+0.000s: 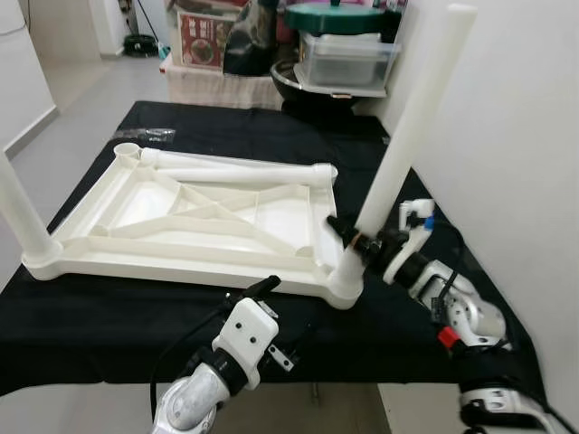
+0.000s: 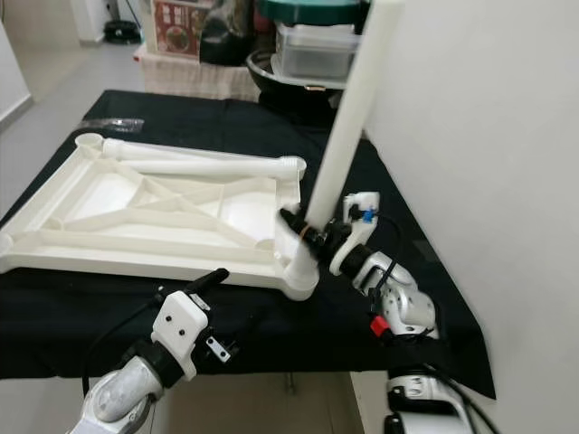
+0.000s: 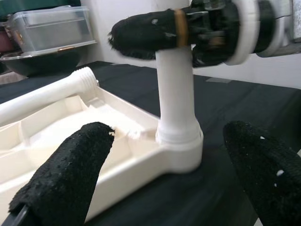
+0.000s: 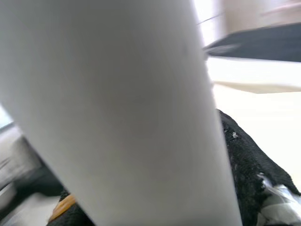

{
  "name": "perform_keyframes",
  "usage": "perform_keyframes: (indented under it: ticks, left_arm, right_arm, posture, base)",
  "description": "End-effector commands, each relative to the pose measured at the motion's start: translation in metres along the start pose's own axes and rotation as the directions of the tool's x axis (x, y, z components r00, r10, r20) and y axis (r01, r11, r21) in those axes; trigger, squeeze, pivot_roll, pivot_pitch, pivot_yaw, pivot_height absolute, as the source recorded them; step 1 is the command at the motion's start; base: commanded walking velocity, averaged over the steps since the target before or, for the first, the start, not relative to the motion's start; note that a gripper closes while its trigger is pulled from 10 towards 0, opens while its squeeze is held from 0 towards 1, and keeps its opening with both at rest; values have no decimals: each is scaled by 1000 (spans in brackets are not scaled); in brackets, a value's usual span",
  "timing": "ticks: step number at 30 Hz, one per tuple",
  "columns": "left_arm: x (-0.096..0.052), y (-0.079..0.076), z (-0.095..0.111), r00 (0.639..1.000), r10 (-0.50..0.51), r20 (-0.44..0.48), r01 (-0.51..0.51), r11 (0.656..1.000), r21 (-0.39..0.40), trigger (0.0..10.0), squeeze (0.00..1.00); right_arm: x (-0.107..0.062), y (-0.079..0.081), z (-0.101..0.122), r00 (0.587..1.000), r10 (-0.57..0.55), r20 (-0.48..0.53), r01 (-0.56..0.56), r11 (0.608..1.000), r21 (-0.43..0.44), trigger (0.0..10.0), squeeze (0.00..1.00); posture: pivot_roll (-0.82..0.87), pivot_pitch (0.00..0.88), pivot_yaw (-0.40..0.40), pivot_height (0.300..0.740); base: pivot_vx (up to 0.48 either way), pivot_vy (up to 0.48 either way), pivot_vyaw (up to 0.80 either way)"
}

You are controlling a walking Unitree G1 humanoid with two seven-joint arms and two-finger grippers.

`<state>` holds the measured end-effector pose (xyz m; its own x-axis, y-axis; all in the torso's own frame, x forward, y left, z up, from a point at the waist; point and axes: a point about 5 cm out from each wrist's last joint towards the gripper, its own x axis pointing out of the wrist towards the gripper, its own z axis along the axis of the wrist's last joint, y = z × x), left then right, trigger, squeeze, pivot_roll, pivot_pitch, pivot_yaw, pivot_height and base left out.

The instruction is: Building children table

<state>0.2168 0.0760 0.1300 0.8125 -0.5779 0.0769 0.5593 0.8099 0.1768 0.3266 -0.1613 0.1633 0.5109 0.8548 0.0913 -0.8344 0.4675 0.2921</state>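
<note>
- Eye views: the upturned white tabletop (image 1: 194, 217) lies on a black cloth (image 1: 90, 316); the right gripper (image 1: 355, 237) clasps the standing leg (image 1: 407, 136) at the 4 o'clock corner.
- Left wrist view: the left gripper (image 3: 164, 174) is spread wide, facing that corner socket (image 3: 181, 148).
- Right wrist view: the leg fills the frame, close against black fingers (image 4: 244, 165).

Black-draped table (image 1: 109, 316) under right gripper (image 1: 355, 237); upturned white tabletop (image 1: 194, 217) just left of it; small dark bag (image 1: 145, 136) far beyond.
</note>
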Motion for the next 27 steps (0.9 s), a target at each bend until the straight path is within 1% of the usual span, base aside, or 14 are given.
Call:
perform_keyframes:
  ticks: [1,6,7,8,9,13,17,18,20,22,23,24,26,27]
  left_arm:
    - [0,-1,-1,1000,-5,-2,5,1000,-3,10000,0]
    - [-1,-1,-2,1000,-6,-6,6,1000,0,10000,0]
    - [-1,-1,-3,1000,-6,-7,6,1000,1,10000,0]
    - [-1,-1,-3,1000,-6,-7,6,1000,1,10000,0]
    - [-1,-1,-3,1000,-6,-8,6,1000,1,10000,0]
    - [-2,-1,-3,1000,-6,-9,7,1000,5,10000,0]
    - [-2,-1,-4,1000,-5,-10,5,1000,5,10000,0]
    - [-2,-1,-4,1000,-5,-10,5,1000,6,10000,0]
    - [-2,-1,-4,1000,-5,-11,6,1000,5,10000,0]
    - [-2,-1,-4,1000,-6,-11,6,1000,4,10000,0]
    - [-2,-1,-4,1000,-6,-12,6,1000,4,10000,0]
    - [-2,-1,-4,1000,-6,-12,6,1000,4,10000,0]
    - [-2,-2,-4,1000,-7,-12,7,1000,3,10000,0]
    - [-2,-2,-4,1000,-7,-12,7,1000,3,10000,0]
  right_arm:
    - [10,14,-6,979,194,-54,-194,981,5,10000,0]
    - [19,16,-10,958,256,-127,-264,964,-44,10000,0]
    - [23,14,-12,961,237,-142,-248,966,-69,3922,0]
    - [23,14,-12,961,237,-142,-248,966,-69,3922,0]
    - [27,12,-13,969,204,-141,-216,974,-73,0,0]
    - [32,1,-17,988,63,-142,-85,985,-152,0,0]
    - [32,-5,-16,993,-23,-119,4,987,-160,0,0]
    - [30,-16,-15,979,-184,-88,166,970,-179,0,0]
    - [23,-34,-13,883,-469,-16,458,869,-187,0,0]
    - [21,-38,-12,853,-522,0,513,838,-186,0,0]
    - [12,-47,-13,745,-667,26,663,735,-141,0,0]
    - [12,-47,-13,745,-667,26,663,735,-141,0,0]
    - [-8,-58,-18,451,-891,43,892,450,-35,0,0]
    - [-8,-58,-18,451,-891,43,892,450,-35,0,0]
  posture:
    - [123,0,-114,740]
    - [127,0,-117,740]
    - [131,0,-116,740]
    - [131,0,-116,740]
    - [131,0,-116,740]
    - [133,0,-117,740]
    - [128,0,-114,740]
    - [126,0,-114,740]
    - [122,0,-113,740]
    - [122,0,-113,740]
    - [116,0,-110,740]
    - [116,0,-110,740]
    - [111,0,-109,740]
    - [111,0,-109,740]
  base:
    - [0,0,0]
    - [0,0,0]
    - [0,0,0]
    - [0,0,0]
    - [0,0,0]
    - [0,0,0]
    - [0,0,0]
    - [0,0,0]
    - [0,0,0]
    - [0,0,0]
    - [0,0,0]
    - [0,0,0]
    - [0,0,0]
    - [0,0,0]
